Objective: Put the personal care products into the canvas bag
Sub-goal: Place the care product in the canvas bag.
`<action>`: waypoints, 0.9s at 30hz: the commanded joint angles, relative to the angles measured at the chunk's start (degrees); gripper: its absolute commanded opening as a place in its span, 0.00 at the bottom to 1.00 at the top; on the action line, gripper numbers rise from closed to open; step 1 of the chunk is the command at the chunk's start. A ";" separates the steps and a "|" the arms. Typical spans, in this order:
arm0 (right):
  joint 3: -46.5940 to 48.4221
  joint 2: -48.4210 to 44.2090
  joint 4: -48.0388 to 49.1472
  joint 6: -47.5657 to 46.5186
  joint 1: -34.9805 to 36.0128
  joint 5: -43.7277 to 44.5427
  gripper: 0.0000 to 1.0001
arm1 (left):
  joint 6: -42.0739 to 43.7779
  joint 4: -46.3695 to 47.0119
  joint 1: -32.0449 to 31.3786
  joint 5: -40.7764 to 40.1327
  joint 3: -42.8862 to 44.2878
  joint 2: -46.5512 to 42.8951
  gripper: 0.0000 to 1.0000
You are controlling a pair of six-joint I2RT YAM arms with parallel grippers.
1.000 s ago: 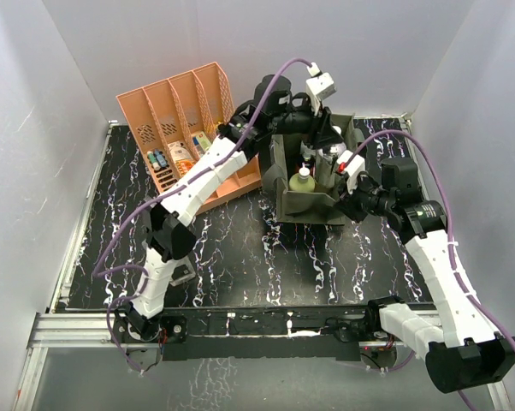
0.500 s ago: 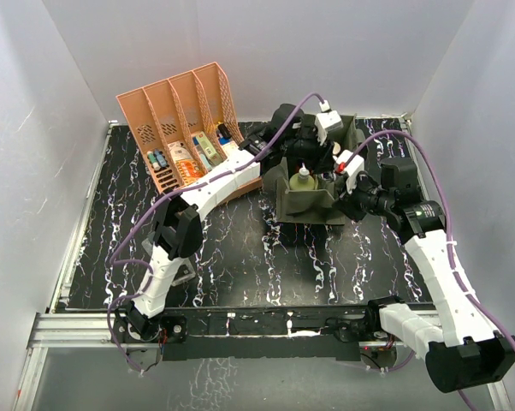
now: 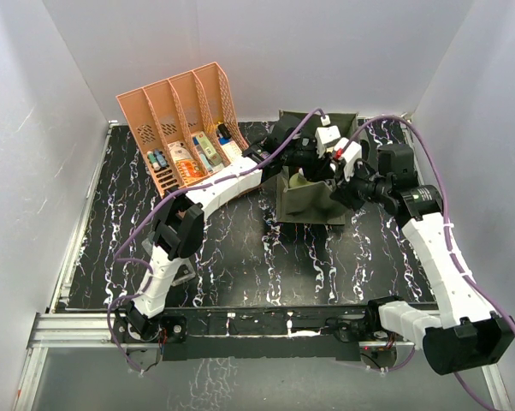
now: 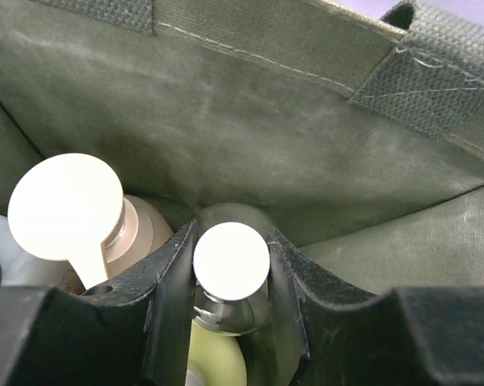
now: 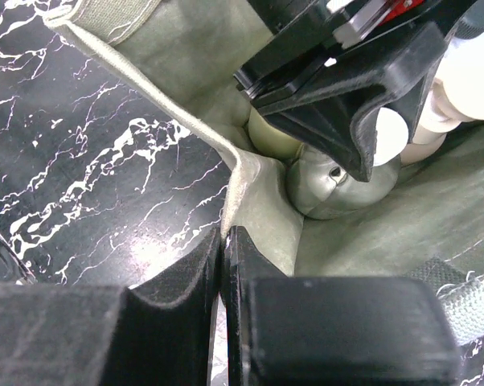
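Note:
The olive-green canvas bag (image 3: 313,204) stands right of centre. My left gripper (image 3: 314,161) is down inside it, shut on the small clear round bottle (image 4: 231,259) at its white cap. In the left wrist view my left gripper (image 4: 231,235) has the tan pump bottle (image 4: 65,205) to its left, the white bottle (image 4: 2,256) at the far left and the yellow bottle (image 4: 214,362) below it. My right gripper (image 3: 348,183) is shut on the bag's right rim (image 5: 145,88), its jaws (image 5: 223,237) pinching the fabric. The orange-and-blue pump (image 3: 182,157) and the twin pack (image 3: 157,159) lie in the rack.
The salmon-orange slotted rack (image 3: 168,103) stands at the back left and also holds small colourful boxes (image 3: 204,145). White walls close in the left, back and right sides. The left arm stretches from the near left across to the bag.
My left gripper has gone down from above the bag into it, with the clear round bottle. My right gripper has shifted slightly back with the rim, and the bag's back flap now stands up.

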 commanded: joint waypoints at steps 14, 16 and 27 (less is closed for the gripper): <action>16.01 3.94 -1.20 2.14 0.10 -4.23 0.08 | 3.20 3.60 -0.31 0.99 -0.65 -3.21 0.00; 16.81 4.09 -1.20 2.33 0.18 -4.42 0.08 | 2.73 4.01 -0.35 0.75 -1.20 -3.06 0.00; 16.57 3.90 -0.84 3.22 0.17 -4.68 0.08 | 1.53 7.80 -0.37 0.37 -5.95 -2.57 0.00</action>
